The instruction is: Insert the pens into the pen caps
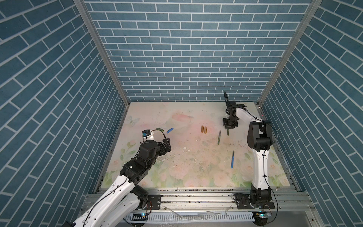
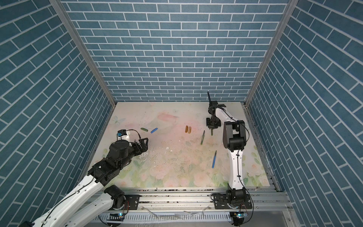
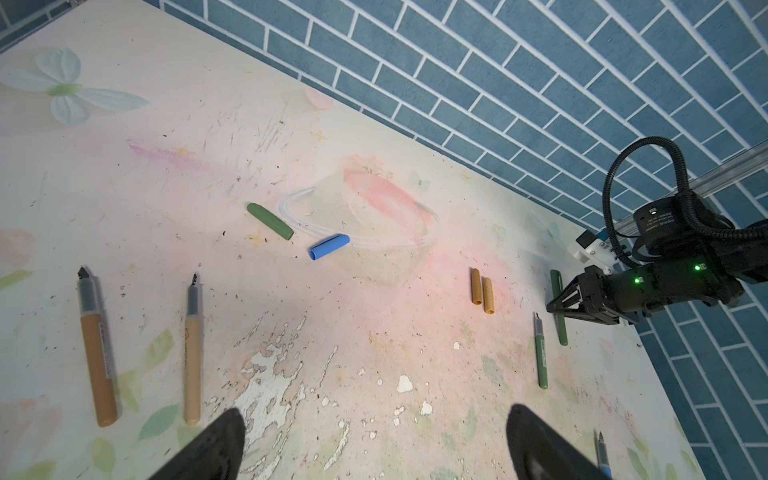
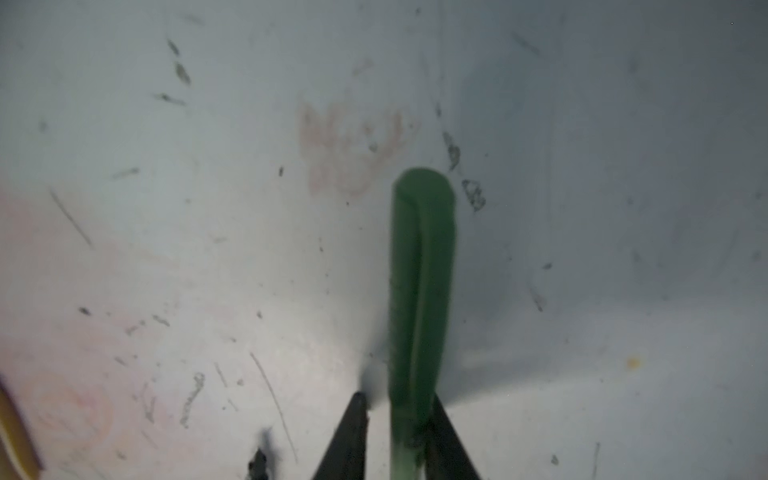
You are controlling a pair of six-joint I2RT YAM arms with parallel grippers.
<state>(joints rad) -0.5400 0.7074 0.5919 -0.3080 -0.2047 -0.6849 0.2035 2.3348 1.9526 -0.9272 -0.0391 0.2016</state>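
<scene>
My right gripper [image 4: 399,415] stands slightly open around a capped green pen [image 4: 422,291]: one finger [image 4: 353,436] is clear of it, the other touches it. The gripper [image 1: 228,125] is at the far right of the mat, the pen [image 1: 227,132] poking out below. Loose on the mat lie a green pen [image 1: 218,138], a blue pen [image 1: 232,159], a green cap [image 1: 160,129], a blue cap [image 1: 170,130], and amber [image 1: 202,129] and tan [image 1: 205,129] caps side by side. An orange-brown pen [image 3: 97,349] and a tan pen [image 3: 192,349] show in the left wrist view. My left gripper [image 3: 374,440] hangs open and empty.
Blue brick walls [image 1: 188,59] close the mat [image 1: 186,173] on three sides. A metal rail [image 1: 196,198] carrying both arm bases runs along the near edge. The left arm [image 1: 141,157] covers the mat's near left part in both top views.
</scene>
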